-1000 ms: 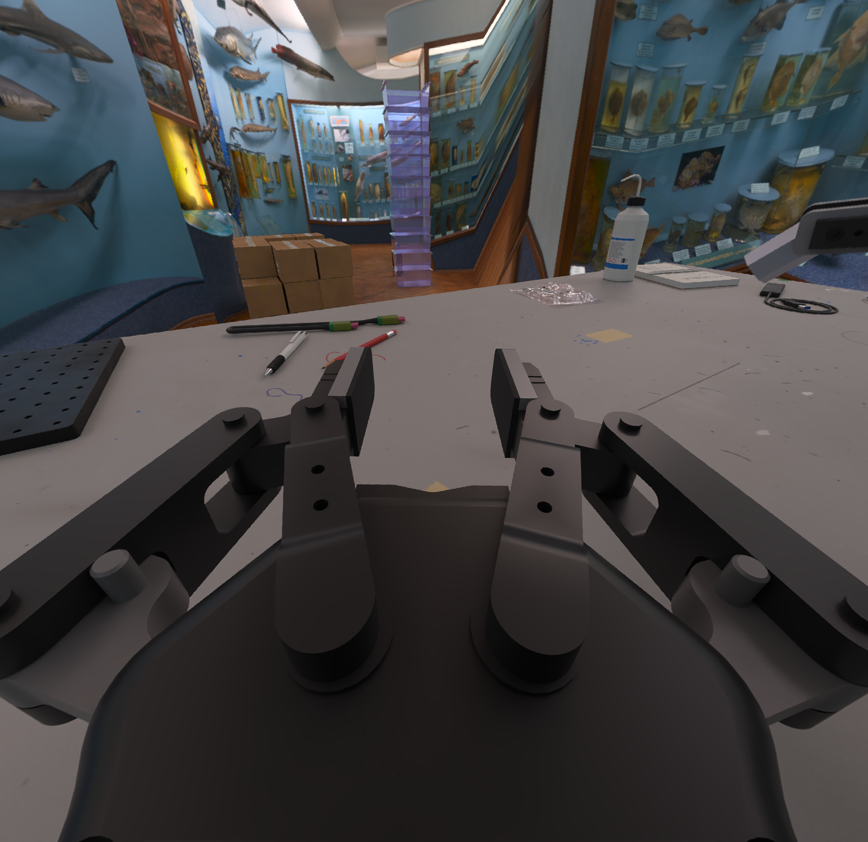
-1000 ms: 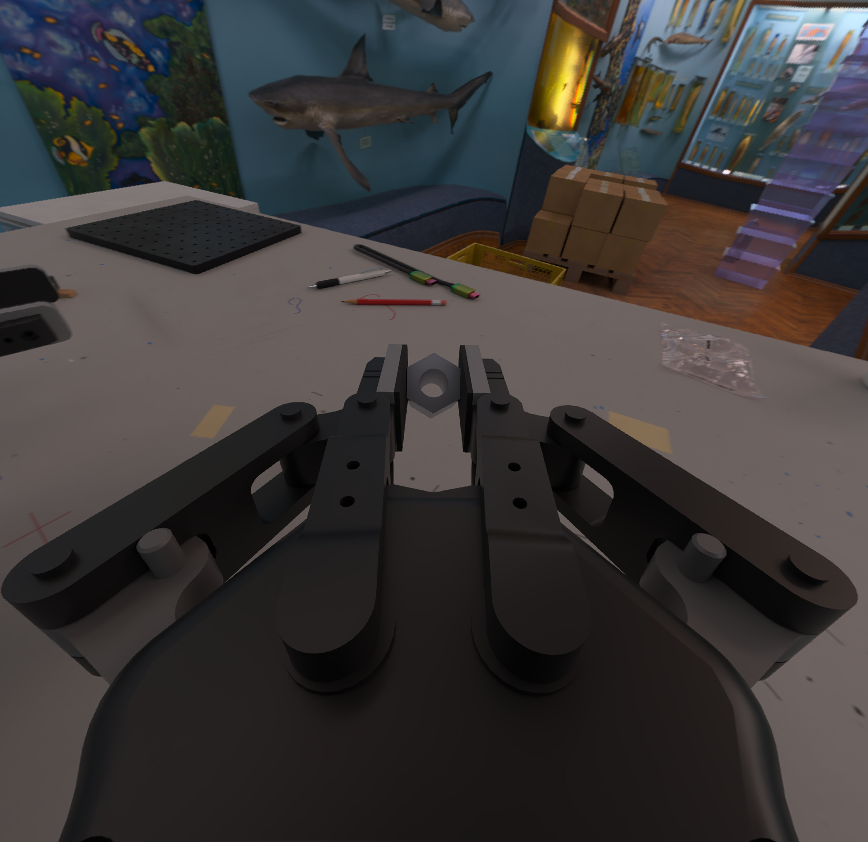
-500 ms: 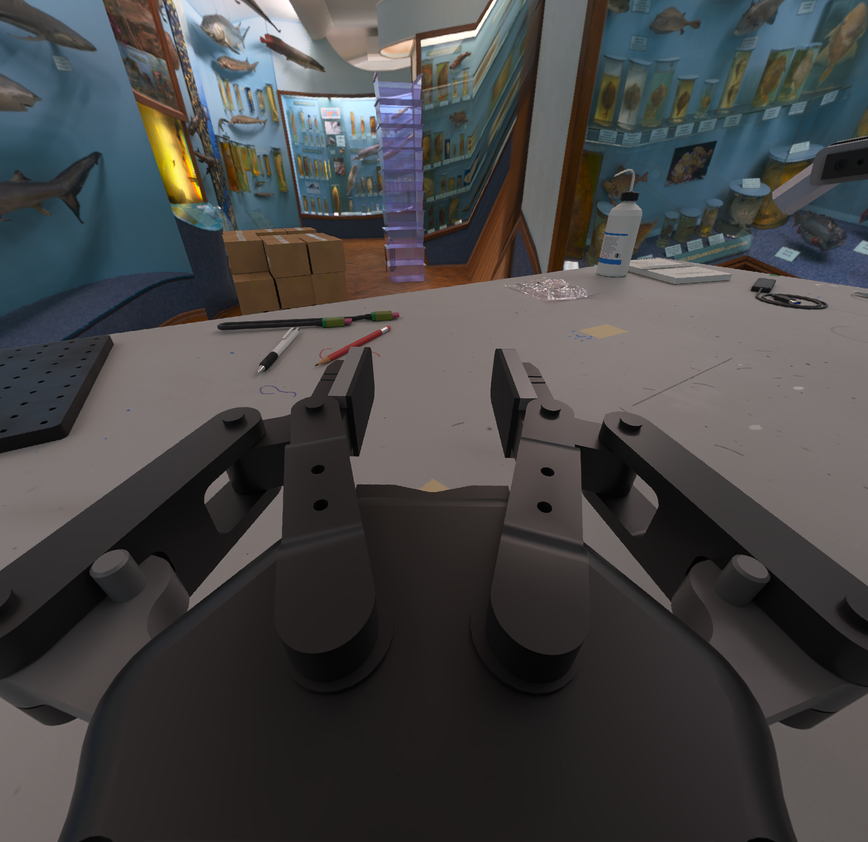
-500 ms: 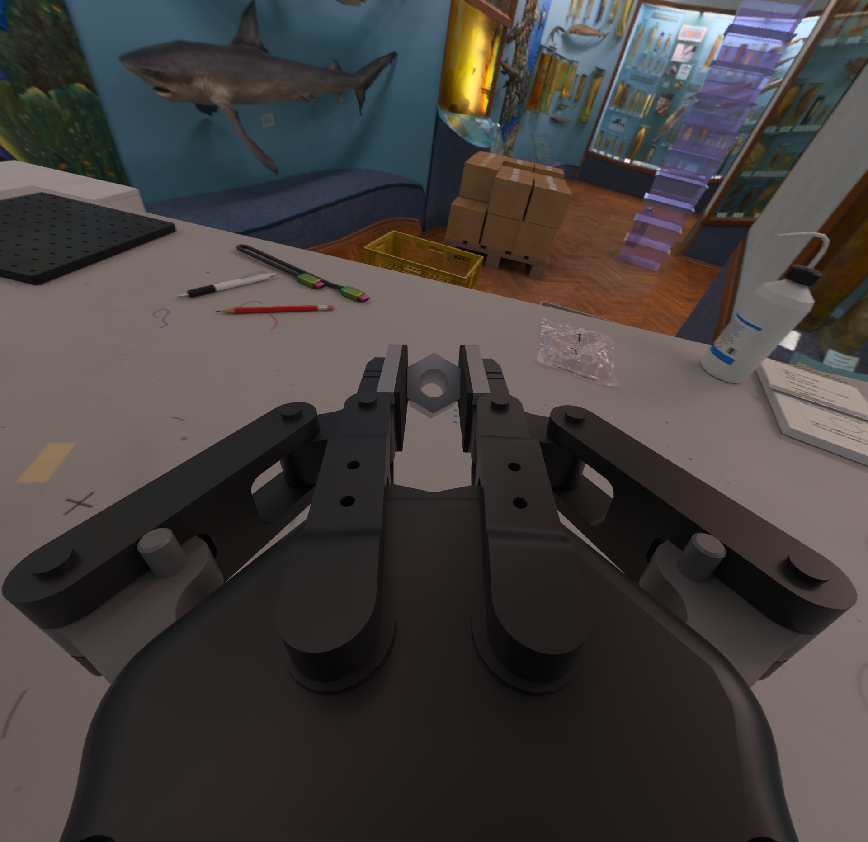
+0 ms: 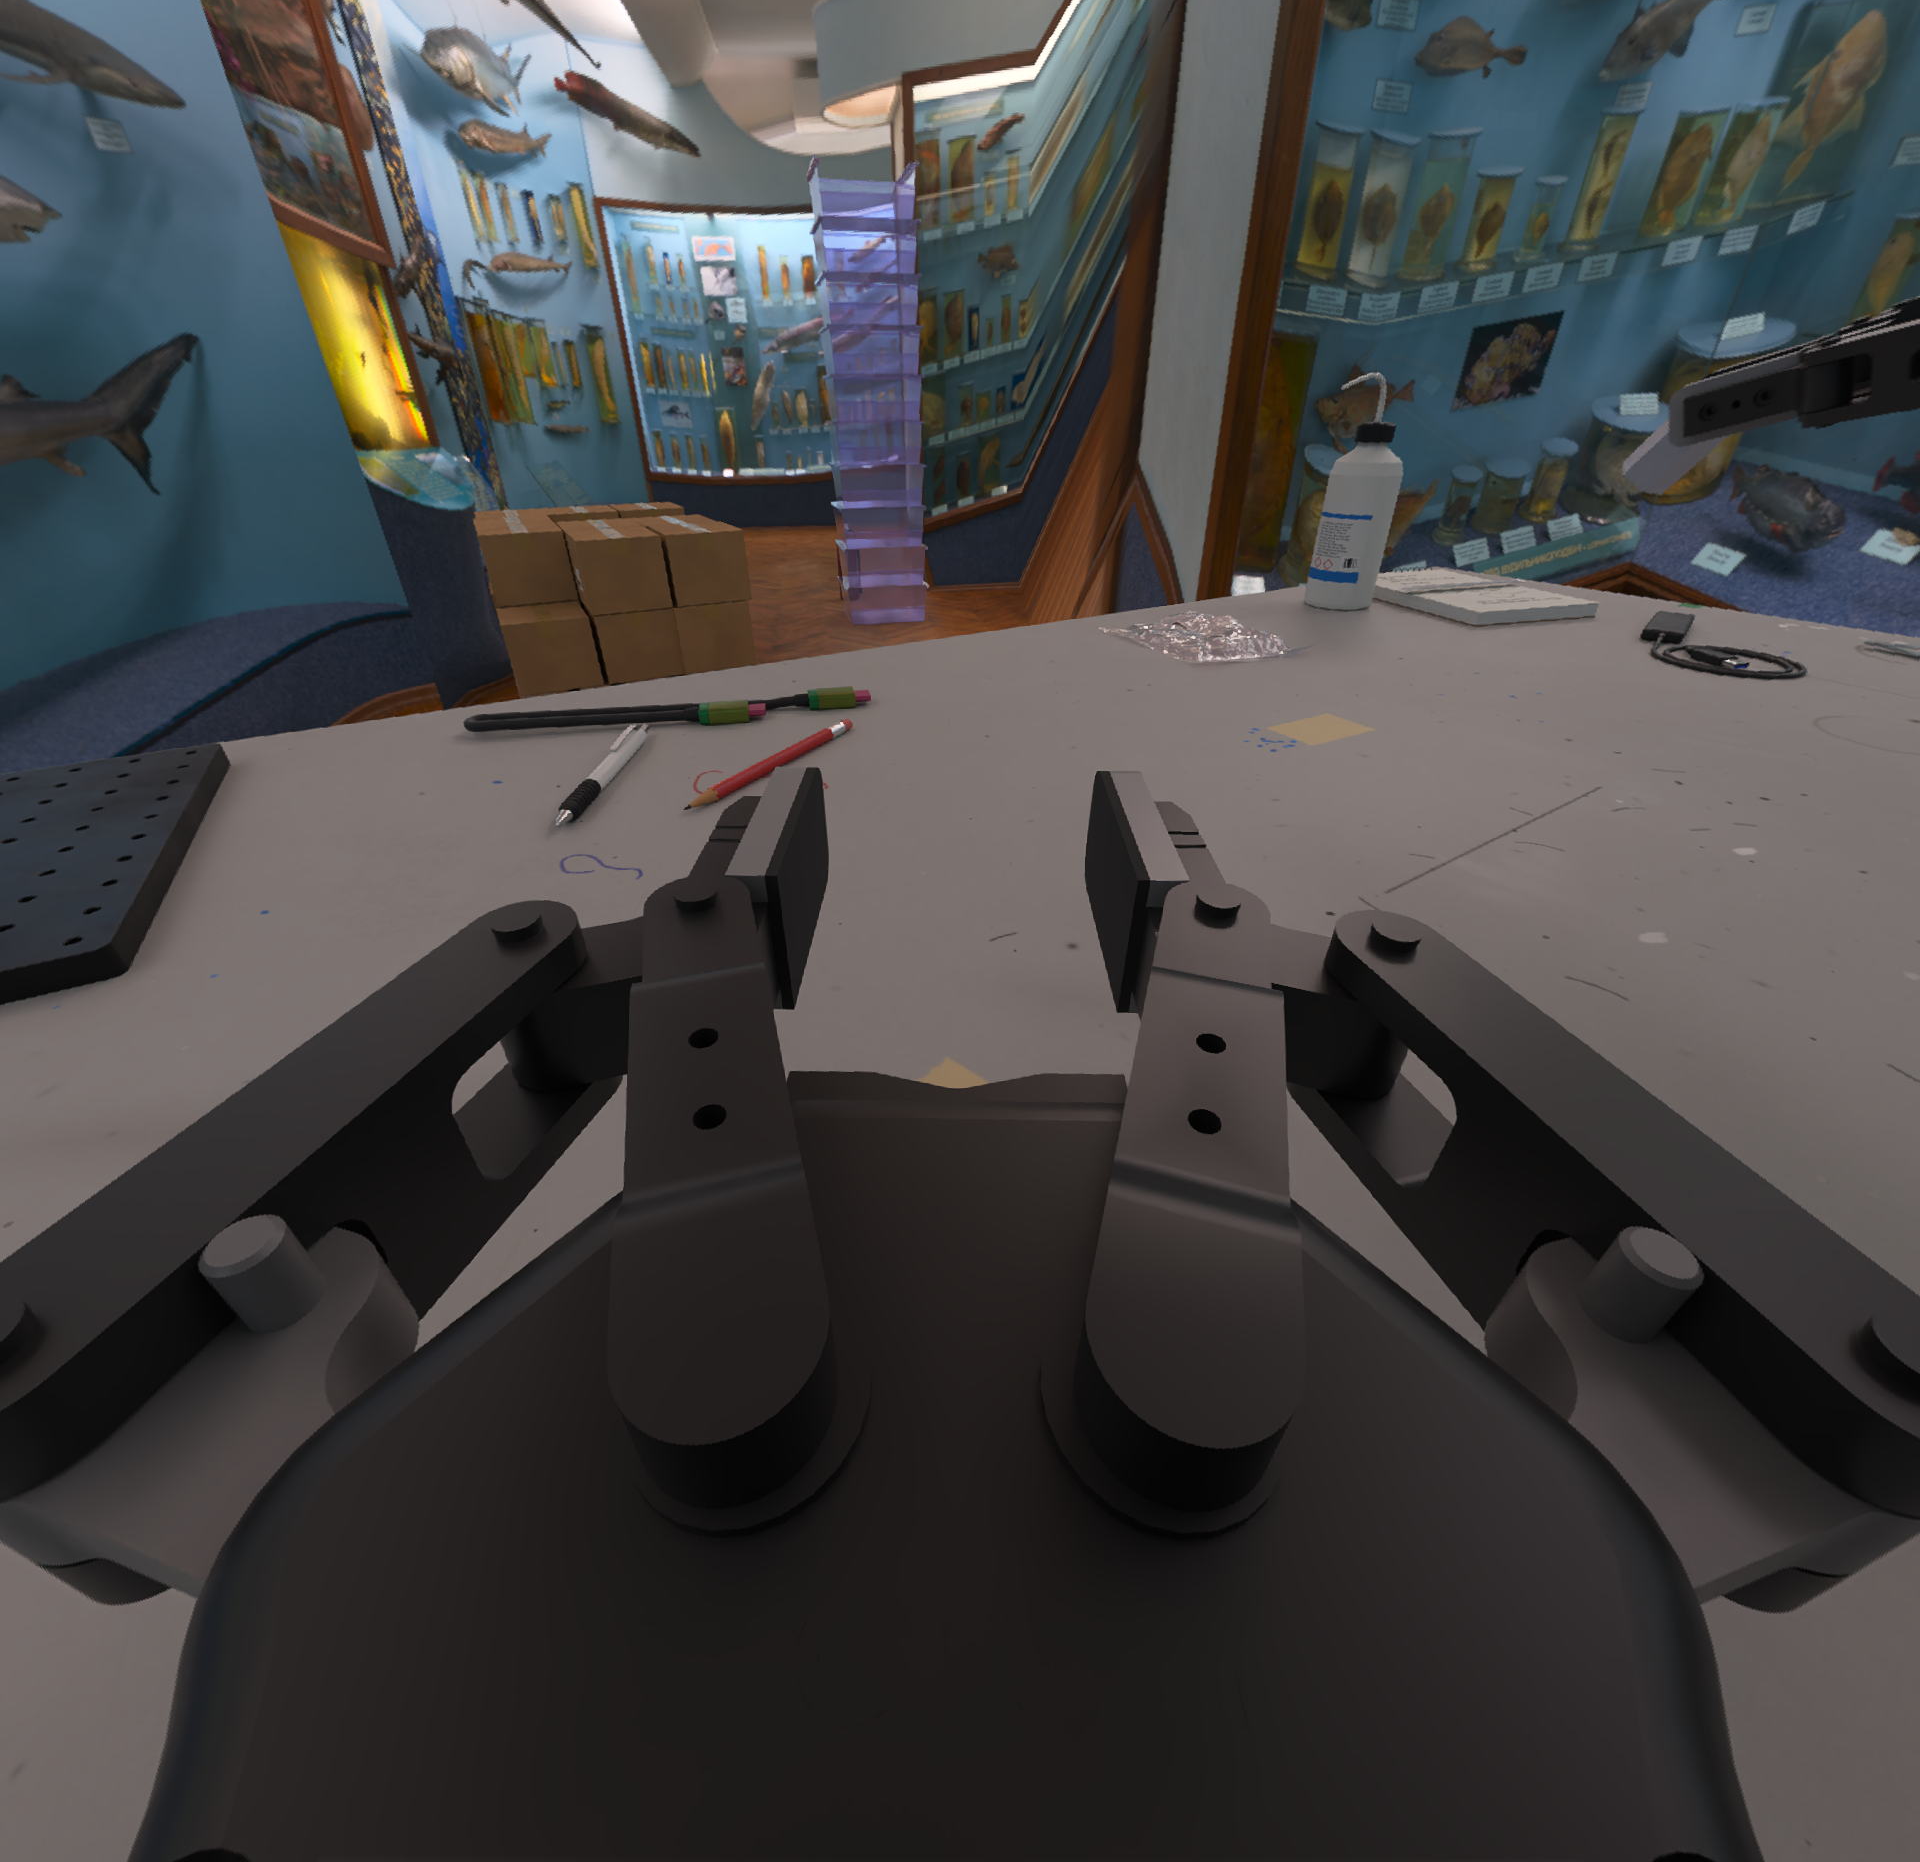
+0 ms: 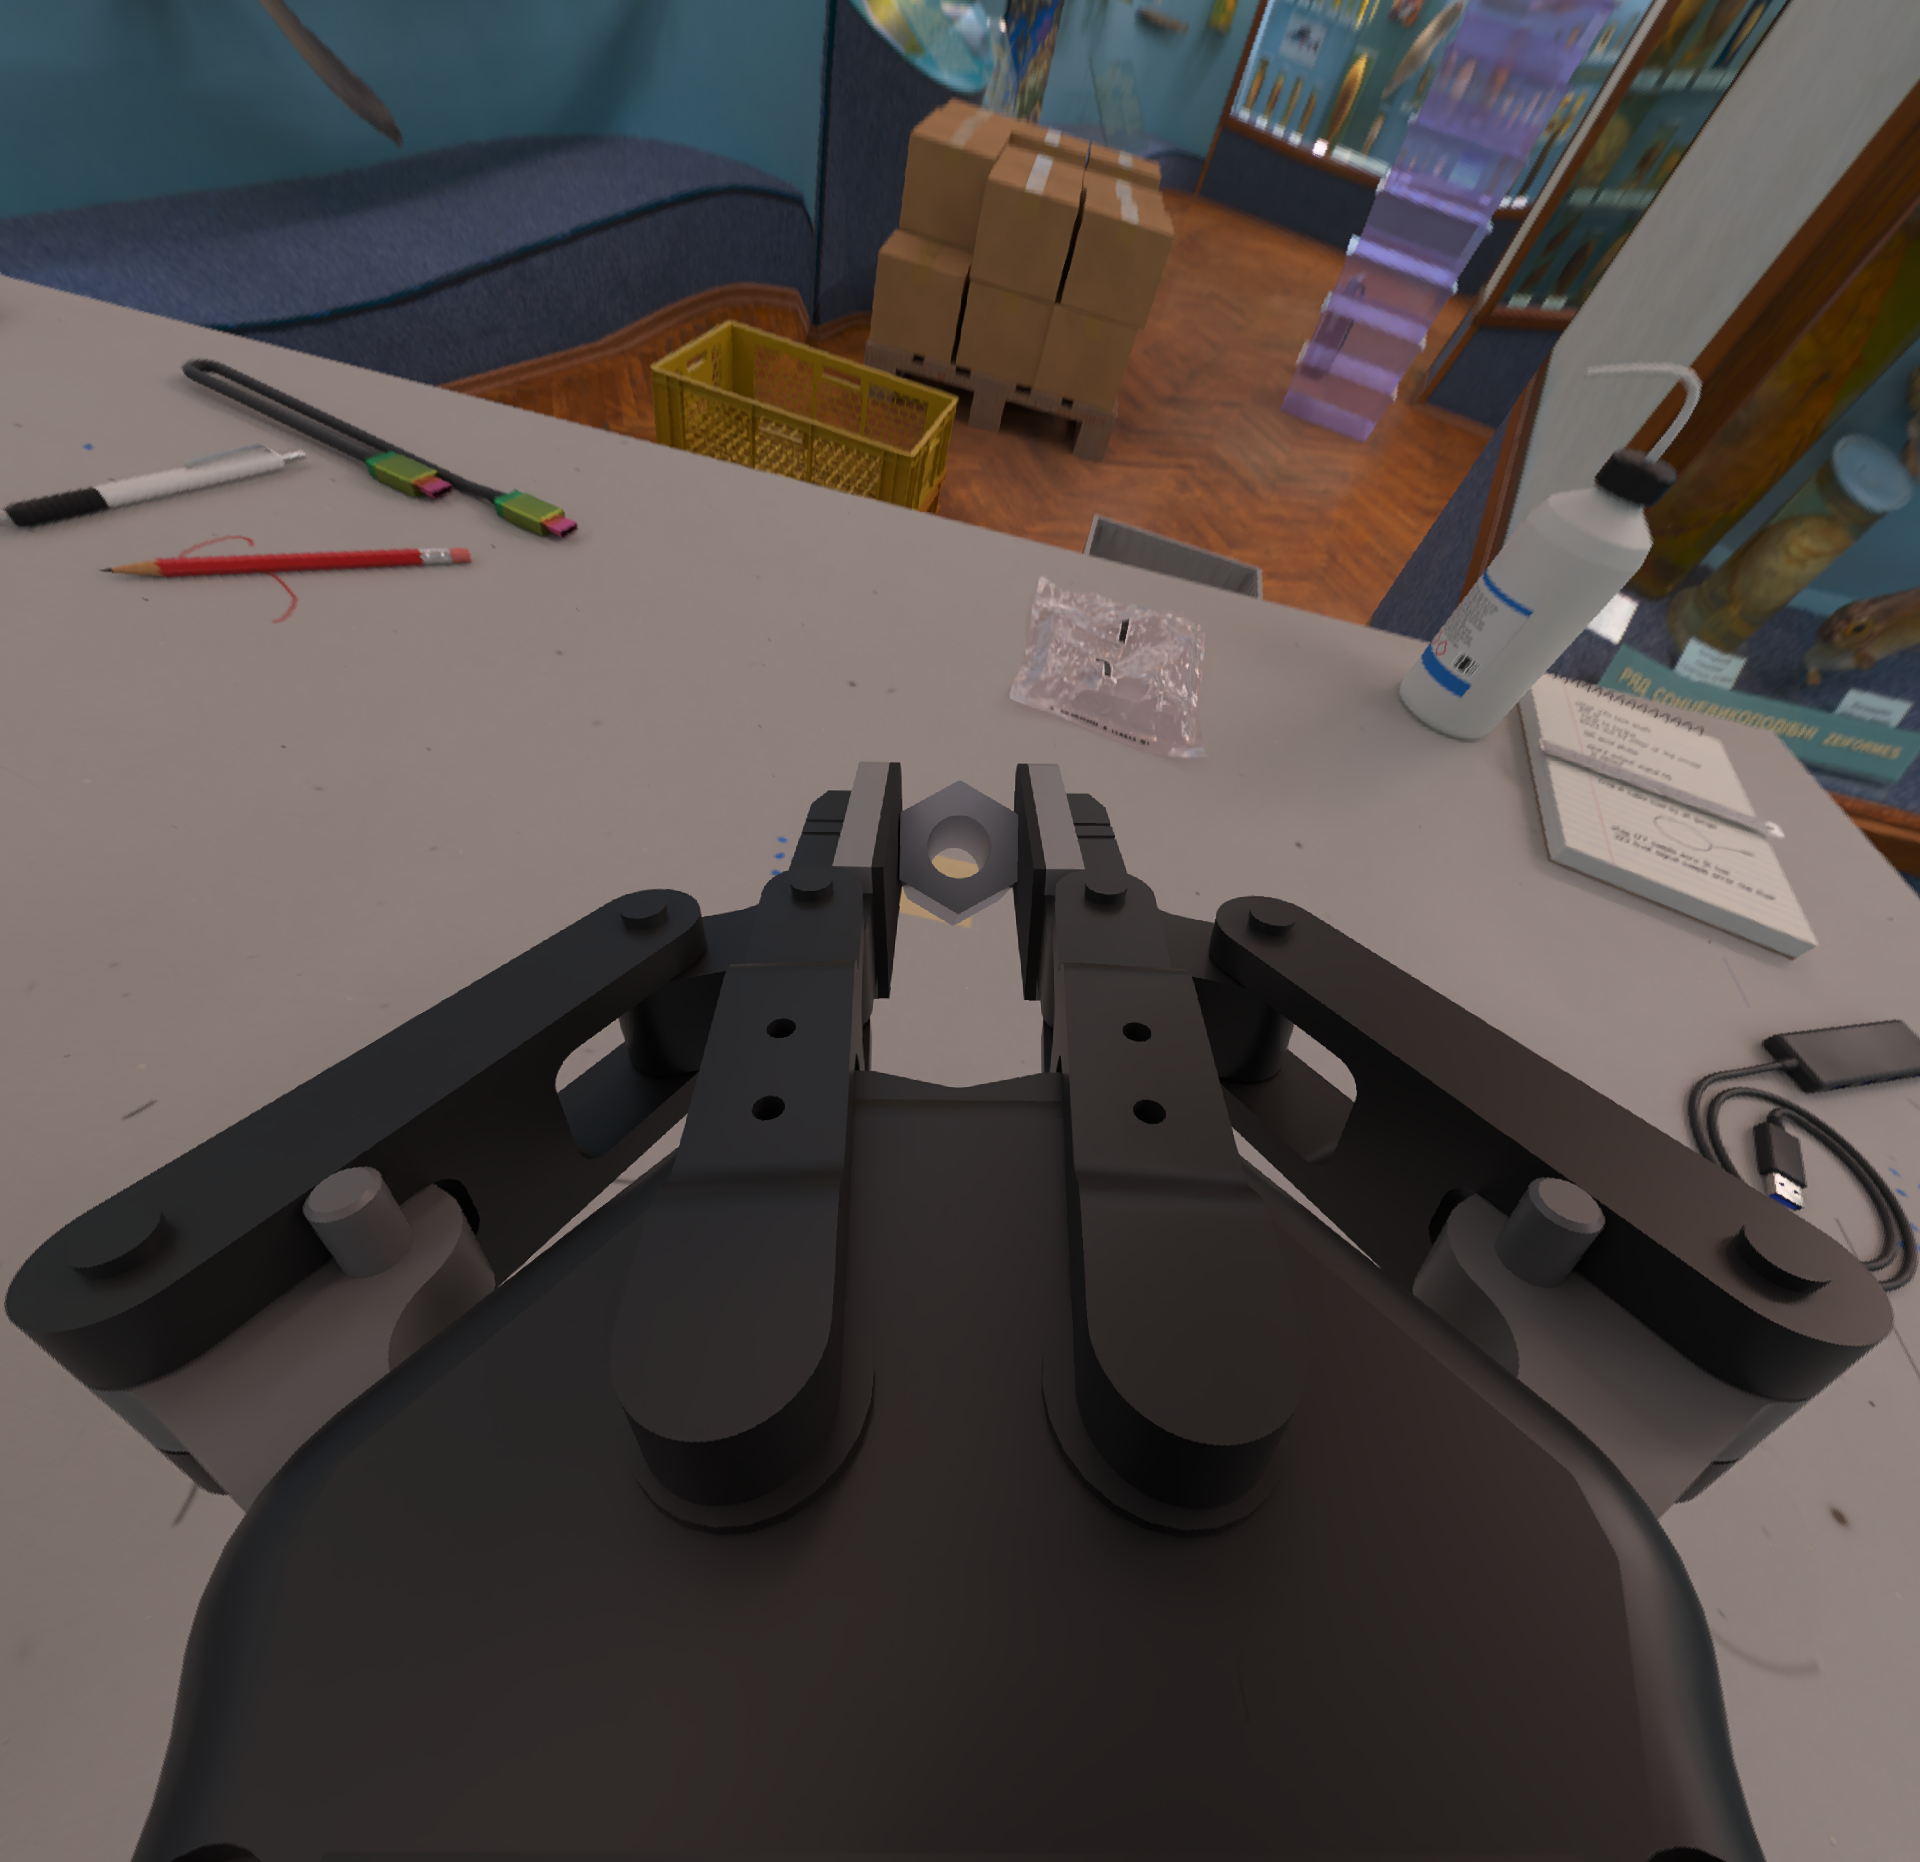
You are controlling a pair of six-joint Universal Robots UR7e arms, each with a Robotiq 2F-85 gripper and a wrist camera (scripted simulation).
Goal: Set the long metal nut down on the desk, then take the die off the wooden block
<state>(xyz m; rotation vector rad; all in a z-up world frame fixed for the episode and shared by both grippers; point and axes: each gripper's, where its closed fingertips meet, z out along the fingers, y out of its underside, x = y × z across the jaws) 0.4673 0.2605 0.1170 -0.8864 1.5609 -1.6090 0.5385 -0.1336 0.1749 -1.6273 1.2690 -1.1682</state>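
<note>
- Left wrist view, far left edge: a black perforated board (image 5: 88, 856) lies flat on the grey desk (image 5: 1455, 929); the right wrist view does not take it in.
- Upper left of centre: a looped black cable (image 5: 665, 713) with green and pink plugs, a white pen (image 5: 603, 773) and a red pencil (image 5: 769, 765) lie close together, apart from the fingers.
- Centre: the left gripper (image 5: 956, 877) has its jaws spread wide, with only bare desk between them; it grips nothing.
- Upper right: a crumpled clear bag (image 5: 1195, 636), a white squeeze bottle (image 5: 1345, 524) and a notepad (image 5: 1486, 597) sit near the far edge, with a coiled cable and small dark device (image 5: 1714, 654) further right. The right arm (image 5: 1808, 399) shows at the right edge, above the desk.
- Right wrist view, upper left: the same pen (image 6: 145, 484), cable (image 6: 395, 467) and pencil (image 6: 301, 563).
- Top centre: a yellow crate (image 6: 800, 415) on the floor beyond the desk, seen only here.
- Centre: the right gripper (image 6: 958, 851) has its jaws drawn in against two flats of the long metal nut (image 6: 956, 856), seen end-on with its bore facing the camera, held over the desk; whether it touches the surface cannot be told.
- Right: the bag (image 6: 1112, 669), bottle (image 6: 1527, 607), notepad (image 6: 1662, 825) and coiled cable (image 6: 1808, 1178).
- Neither view shows the die or the wooden block.
</note>
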